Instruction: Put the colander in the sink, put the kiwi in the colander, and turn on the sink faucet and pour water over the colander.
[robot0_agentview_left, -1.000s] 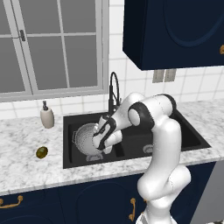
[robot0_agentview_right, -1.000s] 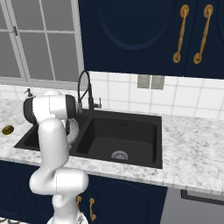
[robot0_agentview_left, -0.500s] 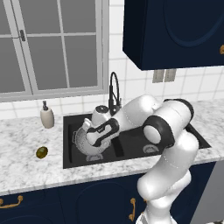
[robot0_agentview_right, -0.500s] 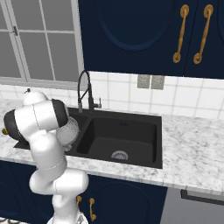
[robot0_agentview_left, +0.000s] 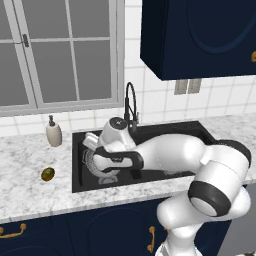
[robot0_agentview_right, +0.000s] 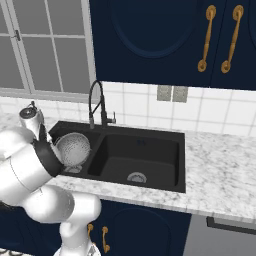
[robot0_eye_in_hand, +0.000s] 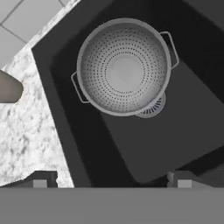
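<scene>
From the hand view I read the gripper (robot0_eye_in_hand: 109, 181) with its two finger tips (robot0_eye_in_hand: 40, 183) set wide apart and nothing between them, looking straight down into the left basin of the sink (robot0_eye_in_hand: 183, 113). In the left base view I see the hand hanging above that same basin, with the arm bent low across the sink (robot0_agentview_left: 165, 131) from the lower right. Directly under the hand sits the colander (robot0_eye_in_hand: 124, 66), upright on the black basin floor, interior bare, its two small side handles pointing to opposite sides. I note that it partly covers the round silver drain (robot0_eye_in_hand: 153, 107), which shows at its rim. In the right base view the colander (robot0_agentview_right: 73, 149) rests in the left basin, beside my arm's elbow, and the right basin shows its own drain (robot0_agentview_right: 136, 177). The colander (robot0_agentview_left: 99, 166) is mostly hidden behind the arm in the left base view. The sink faucet (robot0_agentview_left: 130, 102) stands at the back edge of the sink, just behind the hand. The kiwi (robot0_agentview_left: 47, 174) lies on the marble counter (robot0_agentview_left: 30, 190) to the left of the sink, well apart from the colander. The soap dispenser (robot0_agentview_left: 53, 133) stands near the back wall, behind the kiwi.
</scene>
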